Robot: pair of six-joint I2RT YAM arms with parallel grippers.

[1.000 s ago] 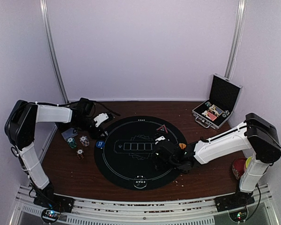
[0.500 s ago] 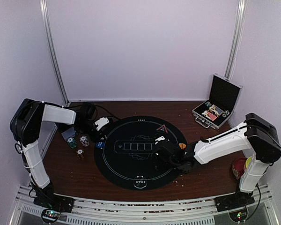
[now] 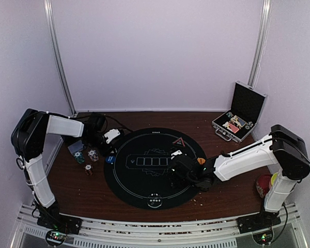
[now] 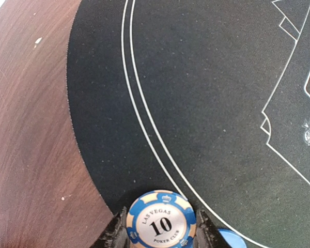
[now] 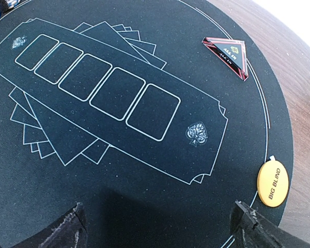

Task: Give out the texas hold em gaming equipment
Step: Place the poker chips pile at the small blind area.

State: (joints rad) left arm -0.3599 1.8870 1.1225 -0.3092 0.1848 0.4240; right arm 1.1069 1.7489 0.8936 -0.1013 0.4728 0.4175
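Chip (image 4: 161, 222) pinched (left hand (image 4: 161, 235)), right hand (image 5: 160, 230) agape

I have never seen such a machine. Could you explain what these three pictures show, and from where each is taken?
Two robot arms, left and right, stand at the near edge of a table. The wide picture comes from a camera above and behind them. The other two come from a camera on each wrist, looking past its fingers. A round black poker mat lies on the table, with an orange Big Blind disc and a red triangle marker on it. An open case stands back right. The left gripper pinches a blue poker chip at the mat's edge. The right gripper is open and empty.
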